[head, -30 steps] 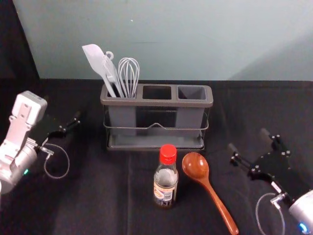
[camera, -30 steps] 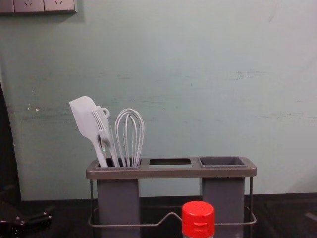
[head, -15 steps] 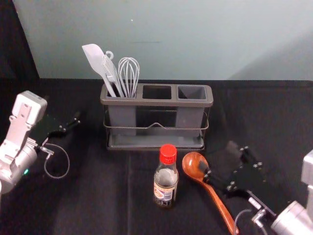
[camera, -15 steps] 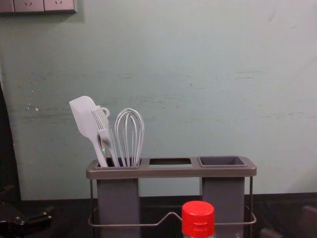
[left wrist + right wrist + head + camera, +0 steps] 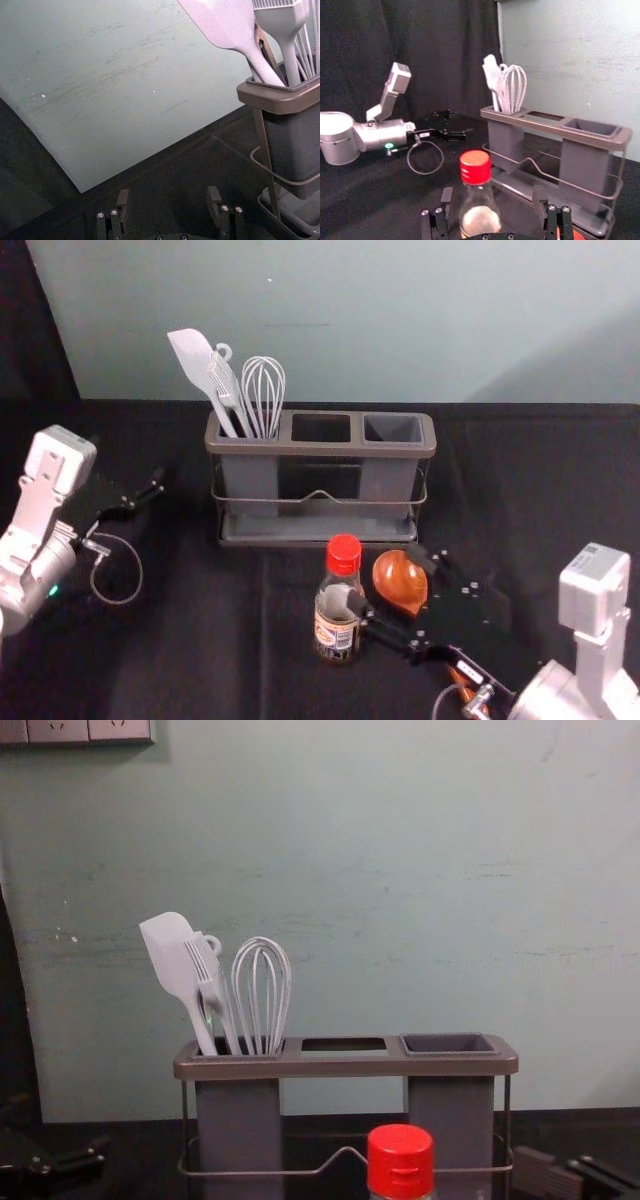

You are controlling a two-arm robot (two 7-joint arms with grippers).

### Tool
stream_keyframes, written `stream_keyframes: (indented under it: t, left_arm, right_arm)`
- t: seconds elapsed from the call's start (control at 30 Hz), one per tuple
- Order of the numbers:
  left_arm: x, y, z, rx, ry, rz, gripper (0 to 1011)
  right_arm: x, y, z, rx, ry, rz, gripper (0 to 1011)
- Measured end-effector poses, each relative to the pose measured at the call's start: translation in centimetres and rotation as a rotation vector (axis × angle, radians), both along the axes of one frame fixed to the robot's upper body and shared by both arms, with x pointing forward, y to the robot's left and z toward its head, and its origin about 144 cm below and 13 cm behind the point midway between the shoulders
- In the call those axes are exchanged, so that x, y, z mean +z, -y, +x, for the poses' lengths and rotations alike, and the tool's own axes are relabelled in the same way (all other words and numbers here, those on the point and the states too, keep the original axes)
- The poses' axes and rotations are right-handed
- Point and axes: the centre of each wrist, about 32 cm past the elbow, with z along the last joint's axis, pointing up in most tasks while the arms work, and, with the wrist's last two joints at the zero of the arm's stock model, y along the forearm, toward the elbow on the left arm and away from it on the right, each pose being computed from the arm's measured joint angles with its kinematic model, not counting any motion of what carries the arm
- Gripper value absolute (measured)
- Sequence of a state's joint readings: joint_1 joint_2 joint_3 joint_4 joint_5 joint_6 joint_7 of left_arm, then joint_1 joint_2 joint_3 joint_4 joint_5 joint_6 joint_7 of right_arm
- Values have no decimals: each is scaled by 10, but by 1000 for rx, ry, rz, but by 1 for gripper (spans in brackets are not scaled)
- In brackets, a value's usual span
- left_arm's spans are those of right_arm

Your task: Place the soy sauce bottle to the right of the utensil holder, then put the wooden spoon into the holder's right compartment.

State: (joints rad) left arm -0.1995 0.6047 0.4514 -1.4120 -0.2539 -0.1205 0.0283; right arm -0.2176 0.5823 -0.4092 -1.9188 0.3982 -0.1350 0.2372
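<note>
The soy sauce bottle (image 5: 336, 633) stands upright in front of the utensil holder (image 5: 320, 450), its red cap (image 5: 400, 1160) low in the chest view. My right gripper (image 5: 388, 581) is open above the wooden spoon (image 5: 398, 585), one finger close to the bottle's right side; the arm hides much of the spoon's handle. In the right wrist view, the bottle (image 5: 475, 167) appears between the spread fingers of my right gripper (image 5: 493, 194). My left gripper (image 5: 150, 494) is parked left of the holder; in the left wrist view my left gripper (image 5: 168, 196) is open and holds nothing.
A white spatula (image 5: 196, 365), a brush and a whisk (image 5: 264, 395) stand in the holder's left compartment. Its middle and right (image 5: 392, 429) compartments hold no utensils. The wall (image 5: 400, 320) rises behind the black-covered table (image 5: 540, 470).
My right gripper has come in leftward from the right side, over the spoon and up to the bottle. The bottle, spoon, holder and left arm have stayed in place.
</note>
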Motion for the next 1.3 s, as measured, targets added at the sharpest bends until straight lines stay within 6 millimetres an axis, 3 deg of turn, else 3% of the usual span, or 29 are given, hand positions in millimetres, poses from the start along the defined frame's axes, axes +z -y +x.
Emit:
stream_keyframes:
  t: [0.4, 0.93, 1.3]
  left_arm:
    - [0, 0, 0, 0, 0, 0, 1000]
    - [0, 0, 0, 0, 0, 0, 1000]
    - [0, 0, 0, 0, 0, 0, 1000]
  right_arm:
    - [2, -25, 10, 18, 32, 7, 1003]
    - [-2, -39, 22, 21, 34, 10, 1003]
    - [-2, -41, 21, 8, 39, 3, 776]
